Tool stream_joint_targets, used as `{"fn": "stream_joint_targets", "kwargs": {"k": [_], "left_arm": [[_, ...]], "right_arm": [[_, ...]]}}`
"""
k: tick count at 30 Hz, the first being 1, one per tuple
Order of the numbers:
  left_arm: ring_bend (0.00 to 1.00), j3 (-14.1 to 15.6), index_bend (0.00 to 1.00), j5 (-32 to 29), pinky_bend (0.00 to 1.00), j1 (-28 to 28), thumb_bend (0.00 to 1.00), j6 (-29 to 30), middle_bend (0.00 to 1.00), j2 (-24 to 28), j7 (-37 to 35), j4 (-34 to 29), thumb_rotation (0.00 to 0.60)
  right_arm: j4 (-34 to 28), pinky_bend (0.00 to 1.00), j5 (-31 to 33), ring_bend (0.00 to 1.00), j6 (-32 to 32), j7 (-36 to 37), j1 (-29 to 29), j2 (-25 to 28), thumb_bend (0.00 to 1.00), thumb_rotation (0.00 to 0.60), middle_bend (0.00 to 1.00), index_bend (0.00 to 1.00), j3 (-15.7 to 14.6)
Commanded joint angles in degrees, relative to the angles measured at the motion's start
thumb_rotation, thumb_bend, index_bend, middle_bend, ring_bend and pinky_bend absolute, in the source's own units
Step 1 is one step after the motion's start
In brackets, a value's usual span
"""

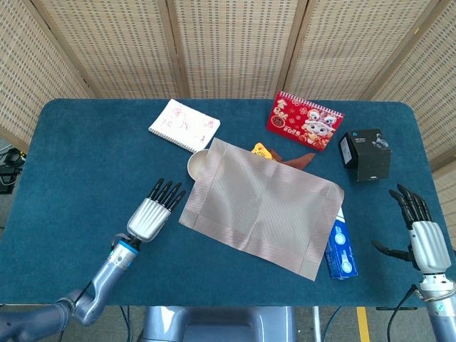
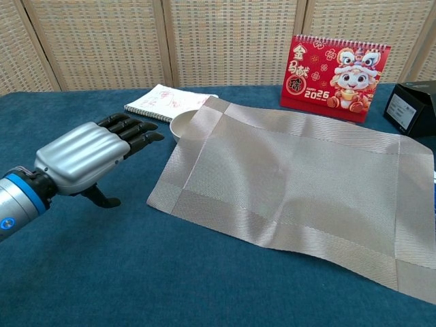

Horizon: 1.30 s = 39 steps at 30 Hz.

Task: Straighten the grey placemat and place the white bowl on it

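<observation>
The grey placemat (image 1: 260, 206) (image 2: 293, 187) lies skewed across the middle of the blue table, its far left corner draped over the white bowl (image 1: 197, 163) (image 2: 182, 125), so only the bowl's left part shows. My left hand (image 1: 152, 214) (image 2: 88, 154) hovers open just left of the mat's near left corner, fingers stretched toward the mat and apart from it. At the table's right edge my right hand (image 1: 419, 236) stays open, empty, away from the mat; the chest view does not show it.
A spiral notebook (image 1: 184, 125) (image 2: 167, 102) lies behind the bowl. A red desk calendar (image 1: 305, 120) (image 2: 338, 68) and a black box (image 1: 365, 153) (image 2: 411, 104) stand at the back right. A blue tube box (image 1: 342, 248) lies by the mat's right edge. Yellow and brown items (image 1: 285, 154) peek out behind the mat.
</observation>
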Motion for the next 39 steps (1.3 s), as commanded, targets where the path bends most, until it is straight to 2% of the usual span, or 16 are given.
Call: {"fn": "stream_joint_targets", "kwargs": {"k": [1, 13, 21, 23, 27, 31, 34, 37, 39], "left_arm": [[0.0, 0.03, 0.04, -0.21, 0.0, -1.06, 0.12, -0.55, 0.0, -1.67, 0.31, 1.36, 0.6], [0.0, -0.87, 0.04, -1.38, 0.0, -4.61, 0.13, -2.16, 0.0, -8.35, 3.96, 6.61, 0.6], [0.0, -0.39, 0.04, -1.45, 0.0, -5.76, 0.13, -2.55, 0.0, -10.29, 6.25, 8.51, 0.6], [0.0, -0.35, 0.05, -1.57, 0.0, -5.98, 0.18, -2.54, 0.0, -10.73, 6.45, 9.0, 0.6], [0.0, -0.27, 0.07, -1.86, 0.0, -6.22, 0.35, -2.2, 0.0, -11.82, 6.45, 10.16, 0.6], [0.0, -0.17, 0.08, -2.01, 0.0, -6.32, 0.41, -1.61, 0.0, -12.84, 6.54, 11.52, 0.6], [0.0, -0.11, 0.16, -2.18, 0.0, -6.38, 0.43, -1.2, 0.0, -13.58, 6.28, 12.52, 0.6], [0.0, -0.16, 0.32, -2.41, 0.0, -6.26, 0.43, -0.5, 0.0, -14.24, 5.3, 13.27, 0.6], [0.0, 0.0, 0.46, -2.31, 0.0, -6.2, 0.44, -0.02, 0.0, -14.45, 4.7, 13.61, 0.6]], "right_arm": [[0.02, 0.0, 0.11, 0.0, -0.11, 0.46, -0.02, -0.01, 0.17, 0.6, 0.0, 0.11, 0.15], [-0.01, 0.0, 0.35, 0.0, 0.18, 3.55, -0.15, 0.64, 0.17, 0.6, 0.0, 0.11, 1.09], [-0.14, 0.0, 0.35, 0.0, 0.69, 5.27, -0.37, 1.03, 0.17, 0.6, 0.0, 0.11, 1.5], [-0.18, 0.0, 0.36, 0.0, 0.8, 5.78, -0.42, 1.09, 0.17, 0.6, 0.0, 0.11, 1.62], [0.0, 0.0, 0.39, 0.0, 0.72, 6.58, -0.48, 1.11, 0.17, 0.6, 0.0, 0.11, 1.69], [-0.06, 0.0, 0.3, 0.0, 0.55, 6.75, -0.47, 1.18, 0.16, 0.6, 0.0, 0.11, 1.65], [-0.16, 0.0, 0.27, 0.0, 0.33, 6.84, -0.45, 1.22, 0.16, 0.6, 0.0, 0.11, 1.6], [-0.32, 0.0, 0.18, 0.0, 0.03, 7.01, -0.4, 1.3, 0.16, 0.6, 0.0, 0.11, 1.49], [-0.32, 0.0, 0.17, 0.0, -0.13, 7.04, -0.36, 1.28, 0.16, 0.6, 0.0, 0.11, 1.46]]}}
